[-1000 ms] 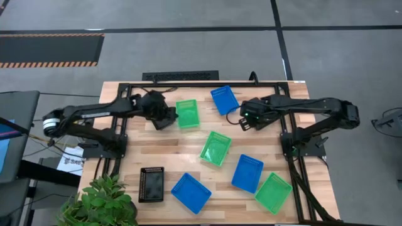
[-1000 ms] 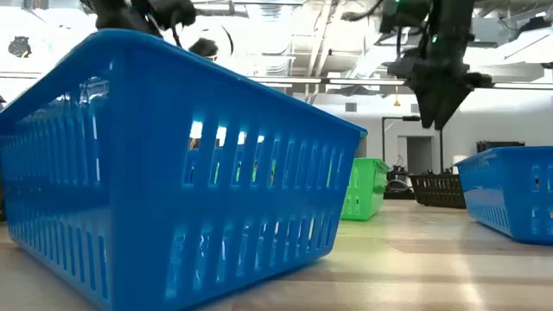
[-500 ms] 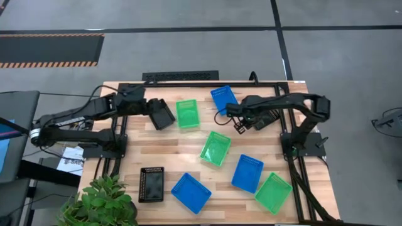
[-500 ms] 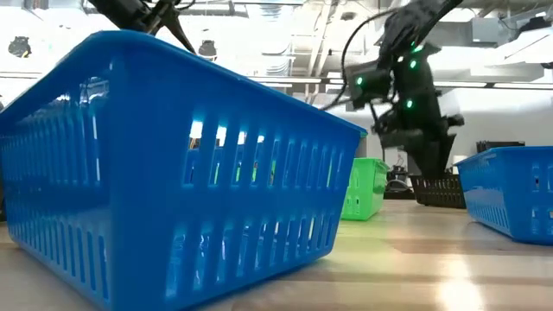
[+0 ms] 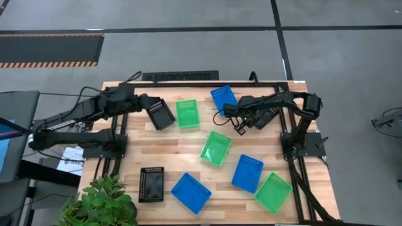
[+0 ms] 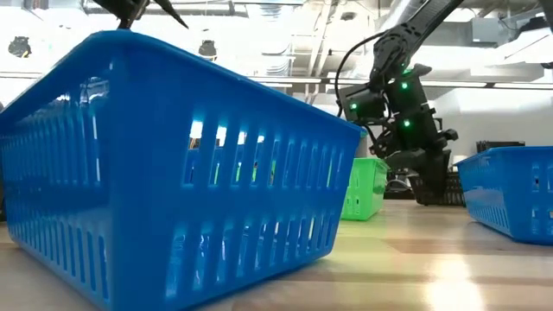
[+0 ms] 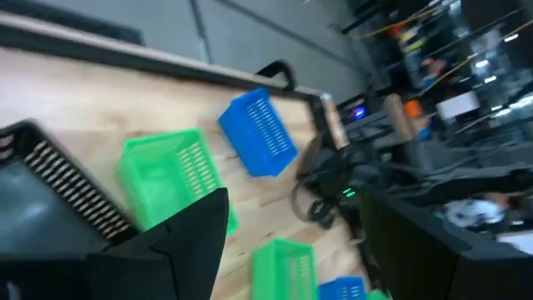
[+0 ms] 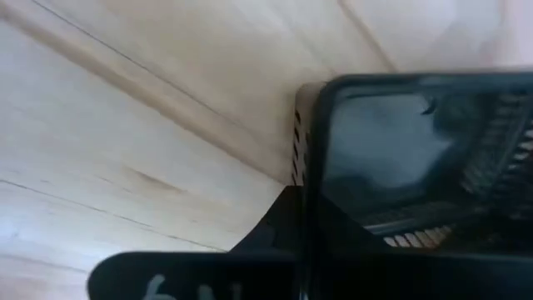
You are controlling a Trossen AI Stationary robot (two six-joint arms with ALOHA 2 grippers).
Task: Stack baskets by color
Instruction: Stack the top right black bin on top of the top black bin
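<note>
You see nine baskets: three green (image 5: 215,148), three blue (image 5: 247,172), three black (image 5: 151,184).

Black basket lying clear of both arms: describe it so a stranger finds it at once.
In the high view, find the leafy plant at the table's lower-left corner. Right beside it lies the black basket, a blue basket on its far side. The two other black baskets are at the far edge, one by each gripper.
</note>
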